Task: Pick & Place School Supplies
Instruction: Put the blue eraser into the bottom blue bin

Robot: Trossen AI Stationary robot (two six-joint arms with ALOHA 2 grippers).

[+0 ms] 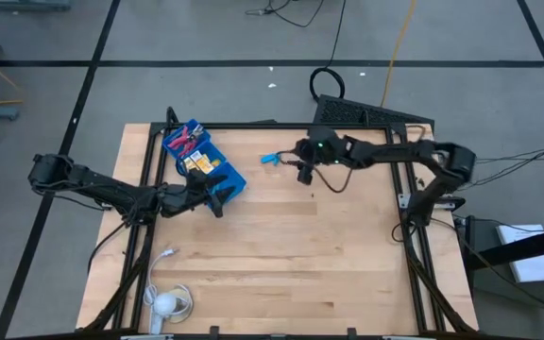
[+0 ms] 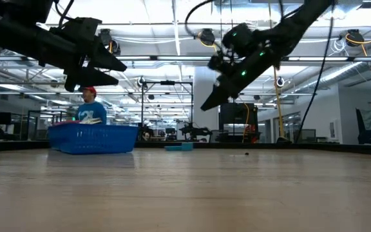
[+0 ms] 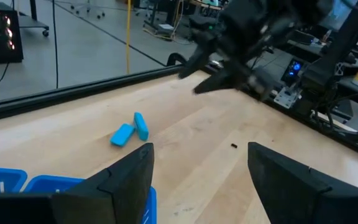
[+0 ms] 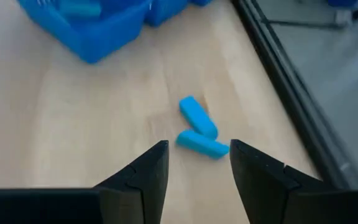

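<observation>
The blue compartment tray point(image 1: 206, 162) stands at the table's far left and holds red-handled scissors point(image 1: 183, 142) and yellow-orange blocks point(image 1: 198, 166). Two light-blue pieces point(image 1: 270, 159) lie touching on the bare wood to the tray's right, seen as one piece point(image 4: 197, 116) and the other point(image 4: 202, 144). My right gripper point(image 4: 194, 167) hangs open above the table just right of them, tilted down toward them. My left gripper point(image 3: 201, 168) is open, raised over the tray's near right end point(image 1: 217, 200), facing the pieces point(image 3: 132, 129).
A white cable and round white object point(image 1: 165, 302) lie at the near left corner. A small dark speck point(image 3: 234, 146) sits on the wood. Black frame rails point(image 1: 414, 212) edge the table. A person point(image 2: 90, 106) shows far behind the tray in the low view.
</observation>
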